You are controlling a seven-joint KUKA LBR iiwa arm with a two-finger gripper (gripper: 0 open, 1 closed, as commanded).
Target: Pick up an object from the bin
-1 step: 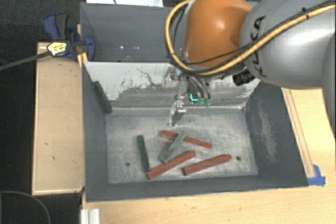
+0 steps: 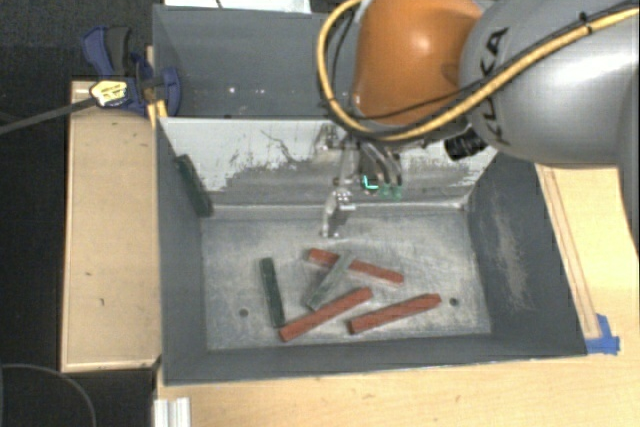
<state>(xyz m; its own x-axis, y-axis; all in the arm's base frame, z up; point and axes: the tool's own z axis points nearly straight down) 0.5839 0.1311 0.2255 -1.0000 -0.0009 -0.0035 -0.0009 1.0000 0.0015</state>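
My gripper (image 2: 337,215) hangs under the orange cover near the back wall of the bin, a little above the floor, and nothing shows in it. Just in front of it lies a short red-brown stick (image 2: 356,266), crossed by a grey-green stick (image 2: 328,283). Two longer red-brown sticks lie nearer the front: one (image 2: 324,314) slants left, the other (image 2: 393,312) lies to the right.
A dark green stick (image 2: 270,292) lies on the left part of the floor, apart from the cluster. Another dark green stick (image 2: 193,185) leans against the left wall near the back corner. The arm reaches in from the right above the bin.
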